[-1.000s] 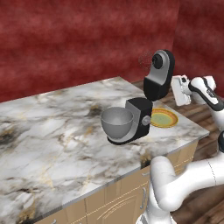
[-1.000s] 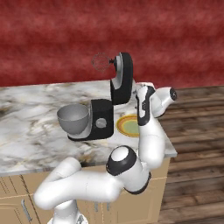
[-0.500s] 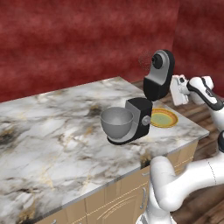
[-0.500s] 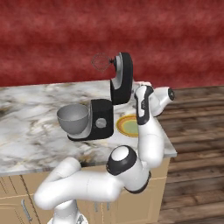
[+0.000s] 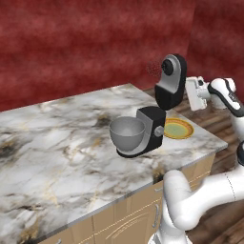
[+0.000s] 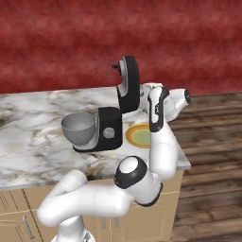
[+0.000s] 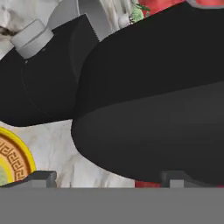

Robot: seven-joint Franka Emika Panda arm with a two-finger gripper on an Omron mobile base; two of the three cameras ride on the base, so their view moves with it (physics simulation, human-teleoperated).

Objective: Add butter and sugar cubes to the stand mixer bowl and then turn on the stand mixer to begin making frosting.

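Arm raised high, elbow bent, wrist turned sideways; gripper (image 5: 189, 94) level, jaws spread wide, nothing between fingers (image 7: 41, 177).

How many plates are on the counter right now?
1: a yellow-rimmed plate on the marble counter, just beside the stand mixer, at the counter's end. Nothing else plate-like shows; the mixer could hide something small.

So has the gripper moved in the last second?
Barely. In the left base view the gripper has crept slightly left, toward the raised stand mixer head; its jaws stand open.
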